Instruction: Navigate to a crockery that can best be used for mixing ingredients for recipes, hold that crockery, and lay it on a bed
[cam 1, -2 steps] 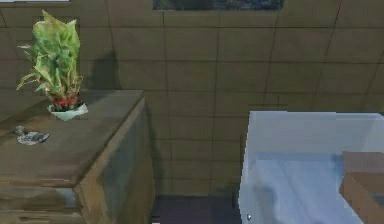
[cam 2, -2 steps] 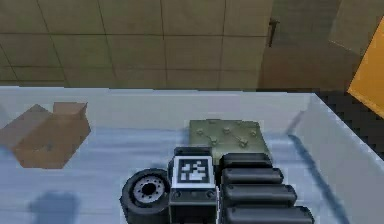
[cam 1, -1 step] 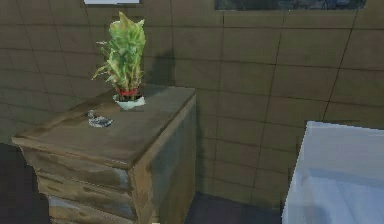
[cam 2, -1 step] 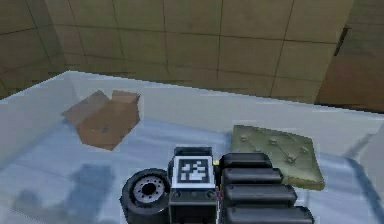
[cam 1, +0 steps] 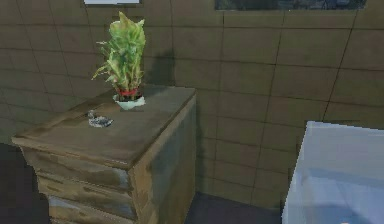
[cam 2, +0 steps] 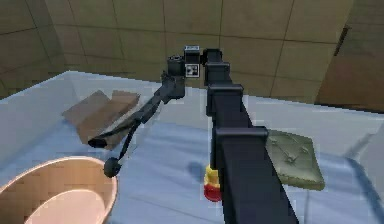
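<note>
A large round bowl (cam 2: 52,196), tan outside and pinkish inside, sits at the arm side view's bottom left, on or just over the pale blue bed (cam 2: 165,150). The dark arm (cam 2: 240,140) rises from the bottom edge. Its gripper (cam 2: 103,157) slants down to the left, and the thin fingers (cam 2: 130,125) end right at the bowl's rim. I cannot tell whether the gripper holds anything. A corner of the same pale blue bed (cam 1: 335,175) shows at the forward view's right.
A wooden dresser (cam 1: 110,150) stands ahead with a potted green plant (cam 1: 124,60) and a small glassy object (cam 1: 99,119) on top. On the bed lie a flat brown item (cam 2: 100,110), a green cushion (cam 2: 295,155) and a small red-and-yellow thing (cam 2: 211,182). Brown panelled walls stand behind.
</note>
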